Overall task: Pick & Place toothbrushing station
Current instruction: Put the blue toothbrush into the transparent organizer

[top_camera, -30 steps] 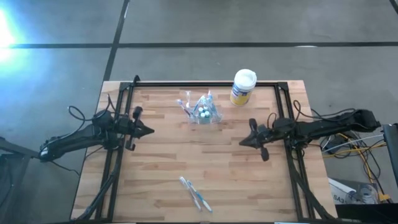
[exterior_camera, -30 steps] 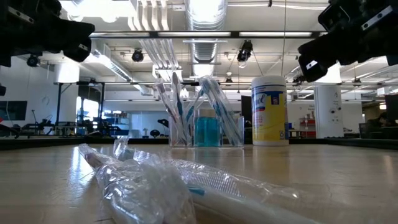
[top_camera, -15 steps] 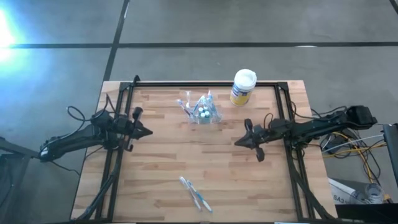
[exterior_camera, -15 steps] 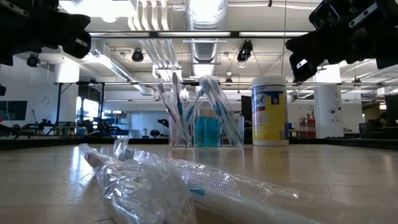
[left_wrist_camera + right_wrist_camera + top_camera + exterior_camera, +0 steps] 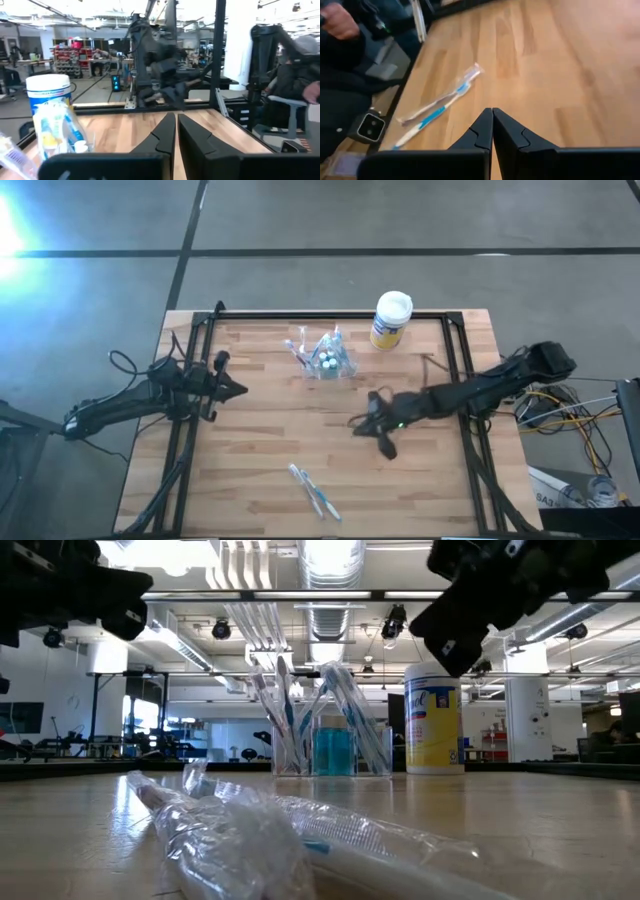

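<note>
I held my right gripper (image 5: 358, 423) pressed together over mid-table, aimed at the wrapped toothbrushes (image 5: 313, 491) lying loose near the front edge, well apart from the cup (image 5: 327, 360) at the far side beside the yellow canister (image 5: 390, 320), with nothing between, while my left gripper (image 5: 240, 391) waited, nearly closed, at the left.

A grey concrete floor (image 5: 300, 220) crossed by dark seams surrounds the wooden table (image 5: 270, 450), with a bright glare at the far left. Overhead run silver ducts (image 5: 330, 570) and strip lights. Far off stand red shelves (image 5: 75, 57), and a seated person (image 5: 295, 85) is on the right.
</note>
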Robot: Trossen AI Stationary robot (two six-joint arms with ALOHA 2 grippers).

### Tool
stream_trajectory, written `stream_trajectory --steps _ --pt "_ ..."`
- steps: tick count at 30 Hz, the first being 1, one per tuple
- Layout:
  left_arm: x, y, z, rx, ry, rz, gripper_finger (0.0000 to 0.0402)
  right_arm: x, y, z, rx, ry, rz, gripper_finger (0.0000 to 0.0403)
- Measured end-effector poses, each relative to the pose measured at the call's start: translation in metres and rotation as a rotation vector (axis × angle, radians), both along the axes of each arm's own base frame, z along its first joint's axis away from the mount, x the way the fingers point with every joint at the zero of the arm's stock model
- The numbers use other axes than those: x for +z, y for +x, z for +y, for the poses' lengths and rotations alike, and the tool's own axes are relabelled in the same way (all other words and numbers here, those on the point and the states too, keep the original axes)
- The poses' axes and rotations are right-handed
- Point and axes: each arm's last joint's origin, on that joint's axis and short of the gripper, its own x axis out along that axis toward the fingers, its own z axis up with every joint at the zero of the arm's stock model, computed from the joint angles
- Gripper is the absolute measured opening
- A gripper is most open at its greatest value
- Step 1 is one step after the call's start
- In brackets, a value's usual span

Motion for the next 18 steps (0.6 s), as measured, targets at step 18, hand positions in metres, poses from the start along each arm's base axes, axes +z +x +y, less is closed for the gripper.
stream_trajectory --steps 18 --pt "-0.003 0.0 0.001 0.044 -0.072 0.034 0.003 -0.016 0.132 0.101 -0.194 0.093 0.397 0.0058"
